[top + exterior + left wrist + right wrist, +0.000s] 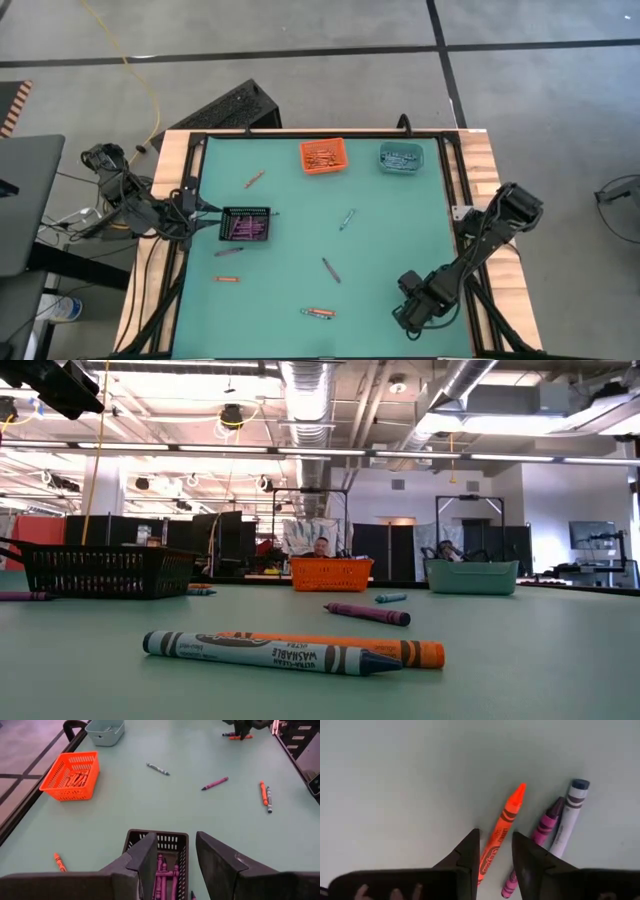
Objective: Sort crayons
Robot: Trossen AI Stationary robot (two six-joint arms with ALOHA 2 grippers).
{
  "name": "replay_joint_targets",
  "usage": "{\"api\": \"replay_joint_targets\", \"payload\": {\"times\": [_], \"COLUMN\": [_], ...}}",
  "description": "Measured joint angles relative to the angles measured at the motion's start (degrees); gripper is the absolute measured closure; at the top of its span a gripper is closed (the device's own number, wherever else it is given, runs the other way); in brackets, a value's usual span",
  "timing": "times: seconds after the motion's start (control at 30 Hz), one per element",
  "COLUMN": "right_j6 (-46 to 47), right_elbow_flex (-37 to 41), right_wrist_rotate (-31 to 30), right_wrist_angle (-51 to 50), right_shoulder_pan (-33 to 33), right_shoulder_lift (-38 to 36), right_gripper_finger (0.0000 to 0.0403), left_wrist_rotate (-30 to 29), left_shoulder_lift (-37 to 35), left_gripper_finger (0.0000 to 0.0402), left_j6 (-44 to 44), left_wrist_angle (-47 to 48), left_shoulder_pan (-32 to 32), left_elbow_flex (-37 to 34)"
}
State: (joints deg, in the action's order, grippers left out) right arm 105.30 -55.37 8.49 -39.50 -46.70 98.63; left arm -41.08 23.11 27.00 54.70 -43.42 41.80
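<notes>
Blue crayon (270,652), green table (540,660), ceiling ducts (310,400)

Both my arms are dark, jointed and boxy, with black cables along the left arm (130,195). I see each gripper's fingers (150,860) as matte black wedges with flat inner faces.

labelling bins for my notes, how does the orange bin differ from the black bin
The orange bin stands at the table's far edge; the black bin sits nearer the left side, right by the left pincer. The orange bin holds orange crayons; the black bin holds purple ones. Both are small mesh-walled baskets.
</notes>
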Motion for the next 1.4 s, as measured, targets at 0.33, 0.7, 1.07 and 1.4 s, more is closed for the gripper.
{"api": "replay_joint_targets", "payload": {"times": [0.33,0.7,1.07,1.4], "right_j6": [-5.01,-25.18,-75.62,-119.77], "right_elbow_flex": [0.32,-3.57,-17.17,-23.22], "right_wrist_rotate": [-1.18,-12.99,-22.77,-22.41], "right_wrist_angle": [-0.60,-1.61,-1.37,20.95], "right_shoulder_pan": [2.53,10.76,35.97,57.74], "right_shoulder_lift": [-0.02,0.15,0.13,0.04], "right_gripper_finger": [0.0358,0.0391,0.0394,0.0394], "left_wrist_rotate": [0.00,0.00,0.00,-0.02], "left_shoulder_lift": [-0.02,-0.02,0.00,-0.02], "left_gripper_finger": [0.0276,0.0276,0.0276,0.0276], "left_j6": [0.00,0.00,0.00,0.00], "left_wrist_angle": [0.00,0.00,0.00,0.00], "left_shoulder_pan": [0.00,0.01,0.00,0.00], "left_elbow_flex": [0.00,0.00,0.00,0.00]}}
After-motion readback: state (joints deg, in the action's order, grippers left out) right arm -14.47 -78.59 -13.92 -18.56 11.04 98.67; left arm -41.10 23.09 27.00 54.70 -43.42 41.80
